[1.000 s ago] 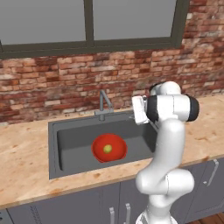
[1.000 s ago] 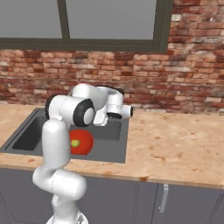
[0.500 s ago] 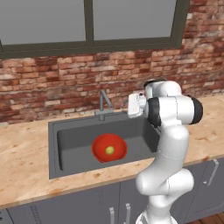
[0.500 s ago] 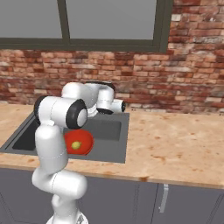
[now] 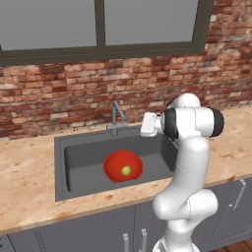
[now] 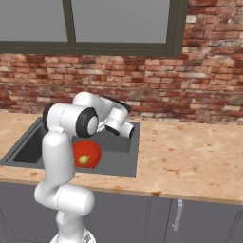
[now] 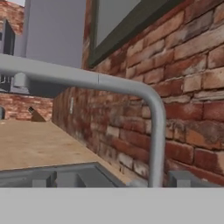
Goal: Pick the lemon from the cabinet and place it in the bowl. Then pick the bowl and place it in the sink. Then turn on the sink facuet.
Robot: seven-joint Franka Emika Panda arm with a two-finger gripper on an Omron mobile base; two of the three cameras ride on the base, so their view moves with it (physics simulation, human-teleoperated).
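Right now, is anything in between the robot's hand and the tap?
No. In the left base view the gap between the gripper and the sink facuet is bare; just the brick wall behind it.

Red bowl (image 5: 115,166); yellow-green lemon (image 5: 126,171) — dark grey sink (image 5: 74,162).

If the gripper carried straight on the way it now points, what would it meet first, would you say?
Most likely the tap: in the hand view its stem and bent spout stand directly ahead of the open gripper, with the brick wall beyond. Depth is uncertain.

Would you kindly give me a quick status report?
Gripper open, empty, beside the faucet. Lemon in red bowl, bowl in sink. Nothing blocking the faucet.
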